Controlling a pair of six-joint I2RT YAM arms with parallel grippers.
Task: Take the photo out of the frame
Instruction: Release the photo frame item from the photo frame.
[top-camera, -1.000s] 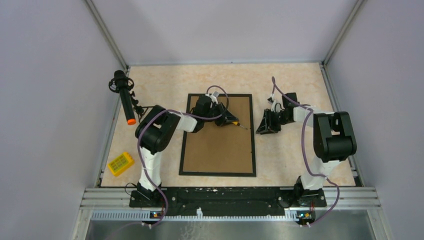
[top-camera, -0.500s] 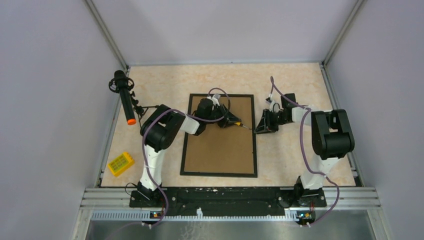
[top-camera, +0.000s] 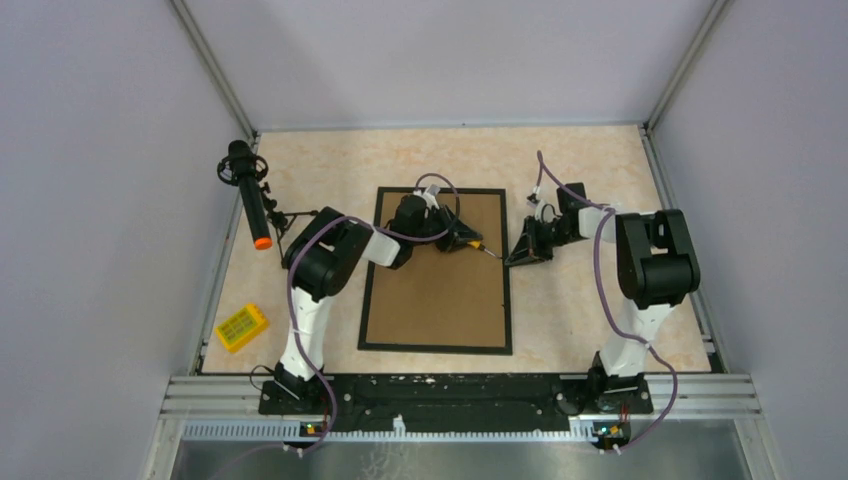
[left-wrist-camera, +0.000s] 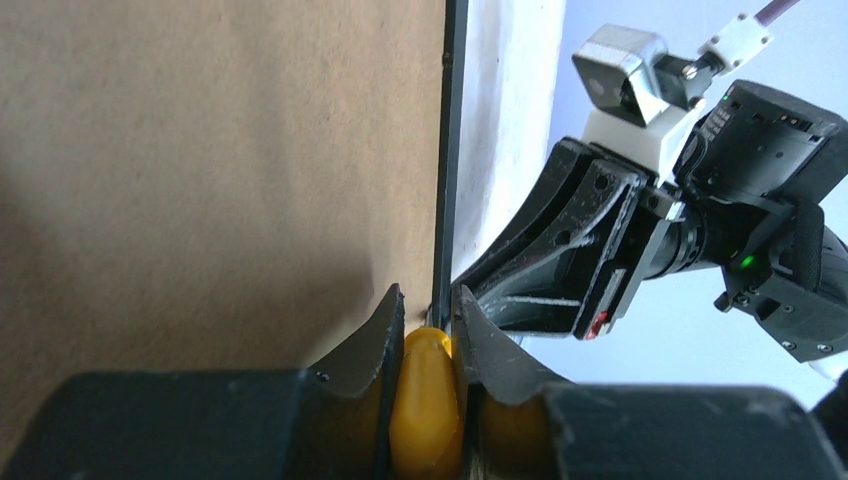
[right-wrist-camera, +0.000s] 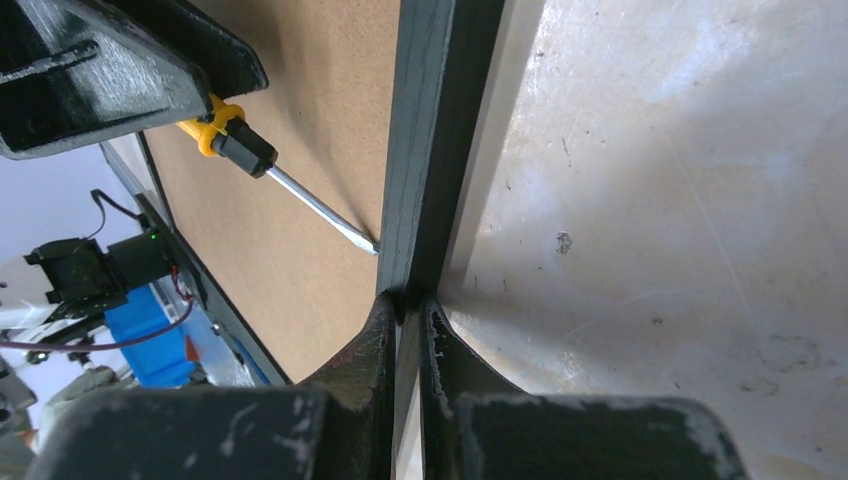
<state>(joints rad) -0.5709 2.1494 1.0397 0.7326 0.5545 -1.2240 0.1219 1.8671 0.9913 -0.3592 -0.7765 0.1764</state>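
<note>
On the table (top-camera: 330, 165) we see the frame (top-camera: 437, 290) lying back up. Our left gripper (top-camera: 466, 241) clasps a yellow-handled screwdriver (right-wrist-camera: 300, 195), its tip at the frame's right border. Our right gripper (right-wrist-camera: 405, 310) is shut against that same border. We cannot see the photo; only the brown back shows.

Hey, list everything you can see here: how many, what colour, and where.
Black-bordered picture frame with brown fibreboard back: one, black and brown, lying back-up mid-table.
Yellow-handled steel screwdriver: one, yellow and black, tip at the frame's right border.
Small yellow block: one, yellow, table's near-left corner.
Black rod with orange tip: one, black and orange, table's left edge.
Beige marbled table: one, beige, underneath.
Left gripper: one, black, shut on the screwdriver.
Right gripper: one, black, shut against the frame's right border.
</note>
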